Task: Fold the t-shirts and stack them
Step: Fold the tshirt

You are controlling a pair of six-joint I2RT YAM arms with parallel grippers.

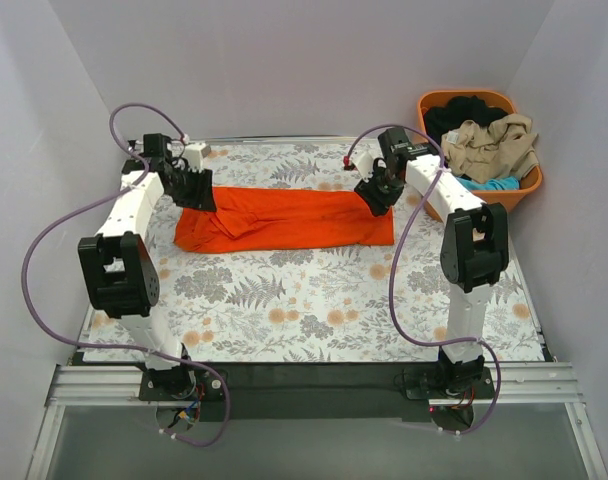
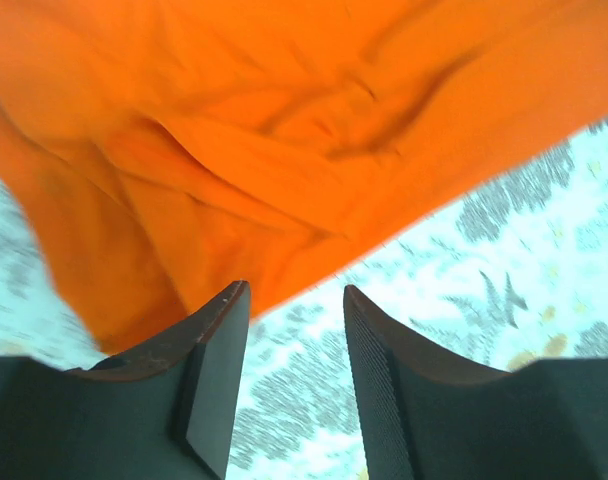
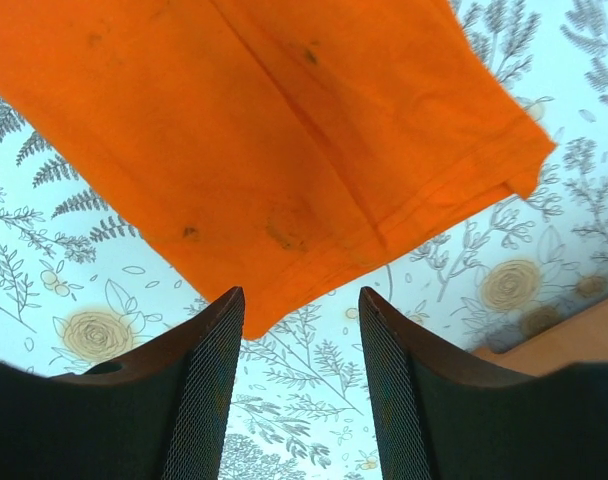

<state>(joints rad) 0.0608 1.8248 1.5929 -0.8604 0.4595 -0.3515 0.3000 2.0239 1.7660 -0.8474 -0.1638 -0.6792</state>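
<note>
A bright orange t-shirt (image 1: 284, 219) lies folded into a long band across the back of the floral table. My left gripper (image 1: 199, 193) is open and empty above the shirt's far left end; the left wrist view shows rumpled orange cloth (image 2: 284, 150) just beyond its gripper (image 2: 296, 350). My right gripper (image 1: 377, 194) is open and empty at the shirt's far right end; the right wrist view shows the flat hem corner (image 3: 284, 170) just ahead of its gripper (image 3: 296, 360). Beige (image 1: 494, 145), black (image 1: 464, 110) and turquoise (image 1: 499, 184) shirts lie piled in the basket.
The rigid orange plastic basket (image 1: 529, 185) stands at the back right, off the table's corner; its edge shows in the right wrist view (image 3: 574, 340). Grey walls enclose the table on three sides. The floral tablecloth (image 1: 314, 300) spreads in front of the shirt.
</note>
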